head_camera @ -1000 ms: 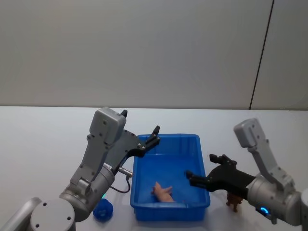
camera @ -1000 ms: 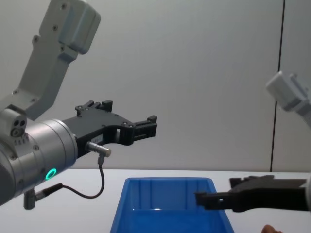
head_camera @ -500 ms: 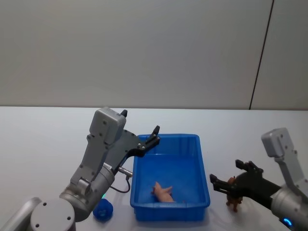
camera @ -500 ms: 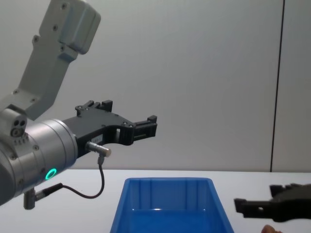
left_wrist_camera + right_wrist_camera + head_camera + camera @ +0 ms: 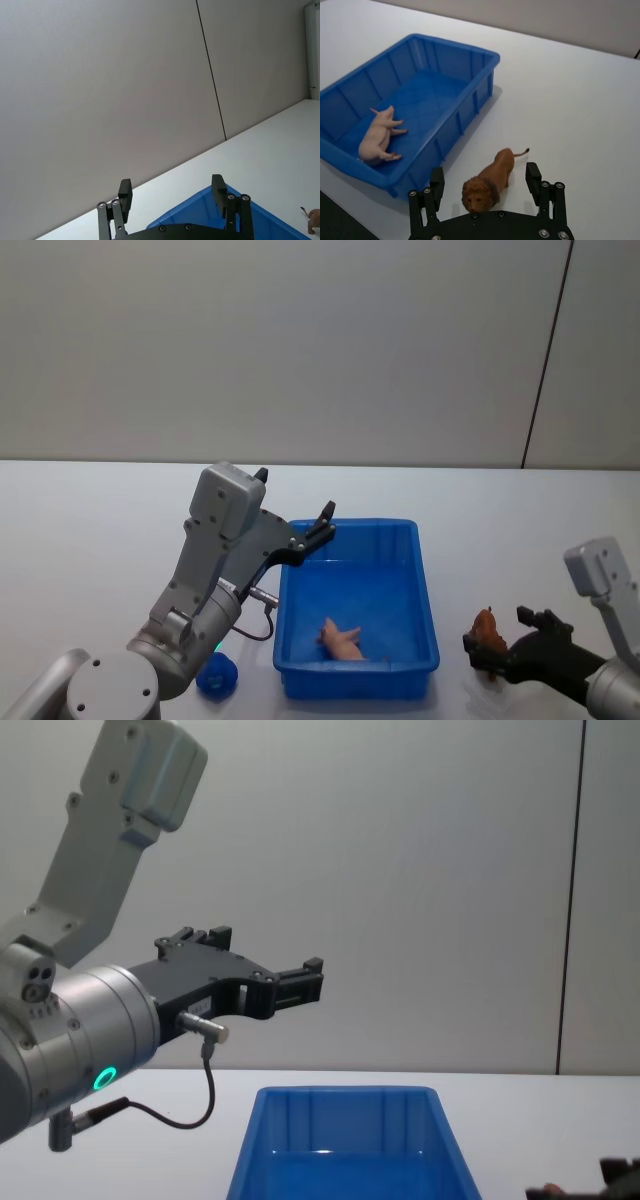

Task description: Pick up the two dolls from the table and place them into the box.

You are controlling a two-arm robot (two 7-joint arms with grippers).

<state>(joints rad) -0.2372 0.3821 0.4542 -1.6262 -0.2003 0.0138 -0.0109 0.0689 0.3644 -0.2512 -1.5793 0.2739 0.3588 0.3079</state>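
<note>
From my station, the backdrop is a plain grey-white wall [image 5: 300,340] that runs the whole width of the head feed. A thin dark seam [image 5: 547,354] cuts down it on the right and leans slightly. The chest and left wrist feeds show the same line. At the wall's far end on the left wrist feed stands a paler vertical strip [image 5: 312,45], possibly a door frame.

No lettering, label, brand mark, number or sign can be read anywhere. The box [image 5: 365,525] and the table [image 5: 90,540] carry nothing legible.
</note>
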